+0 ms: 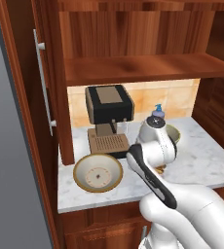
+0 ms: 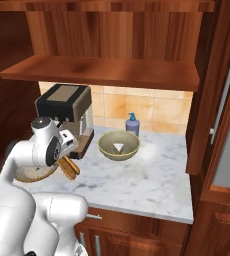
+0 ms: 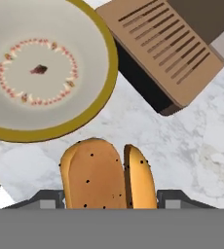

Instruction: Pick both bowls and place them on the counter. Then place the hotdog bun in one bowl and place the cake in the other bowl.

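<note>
My gripper (image 3: 109, 198) is shut on the hotdog bun (image 3: 106, 175), an orange-brown speckled bun held between both finger tips. It hangs low over the white marble counter (image 2: 152, 175), and the bun (image 2: 69, 168) sticks out below the hand. The wide cream-grey bowl (image 3: 36, 68) with its tan rim stands on the counter just beyond the bun, empty (image 1: 98, 172). The deeper olive-tan bowl (image 2: 118, 145) stands upright further right on the counter, with a pale wedge on its floor that is the cake. The cake is in view.
A black and tan coffee machine (image 1: 109, 114) stands at the back, its drip tray (image 3: 167, 48) close beside the wide bowl. A blue soap bottle (image 2: 132, 124) is behind the deep bowl. A wooden shelf (image 2: 102, 72) overhangs the counter, and cabinet walls close both sides.
</note>
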Motion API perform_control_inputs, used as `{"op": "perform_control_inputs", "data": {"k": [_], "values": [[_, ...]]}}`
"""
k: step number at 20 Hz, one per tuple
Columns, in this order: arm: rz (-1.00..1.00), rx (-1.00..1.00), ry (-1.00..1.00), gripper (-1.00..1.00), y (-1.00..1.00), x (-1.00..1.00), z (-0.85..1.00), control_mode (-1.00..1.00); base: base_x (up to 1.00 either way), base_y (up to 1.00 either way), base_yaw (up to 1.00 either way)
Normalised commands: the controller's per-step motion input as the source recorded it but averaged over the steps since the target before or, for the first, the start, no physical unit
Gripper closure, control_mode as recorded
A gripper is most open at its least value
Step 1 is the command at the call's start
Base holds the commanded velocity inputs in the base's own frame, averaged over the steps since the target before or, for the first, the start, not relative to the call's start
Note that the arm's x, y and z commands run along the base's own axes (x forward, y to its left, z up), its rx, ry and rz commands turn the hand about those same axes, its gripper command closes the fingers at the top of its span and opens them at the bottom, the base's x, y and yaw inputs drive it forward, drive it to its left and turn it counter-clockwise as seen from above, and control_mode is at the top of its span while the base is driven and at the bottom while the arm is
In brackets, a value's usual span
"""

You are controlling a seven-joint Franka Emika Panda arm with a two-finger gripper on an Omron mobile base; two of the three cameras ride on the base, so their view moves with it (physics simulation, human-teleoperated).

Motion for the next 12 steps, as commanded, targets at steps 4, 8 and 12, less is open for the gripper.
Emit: {"op": "perform_control_inputs", "data": {"k": [4, 8, 12], "values": [[0.11, 0.01, 0.0, 1.0, 0.42, 0.0, 0.19, -1.0, 0.0, 0.0, 0.0], [0.11, 0.04, 0.0, 1.0, 0.44, 0.0, 0.07, -1.0, 0.0, 0.0, 0.0], [0.09, 0.06, 0.0, 1.0, 0.5, 0.0, 0.0, -1.0, 0.0, 0.0, 0.0]]}}
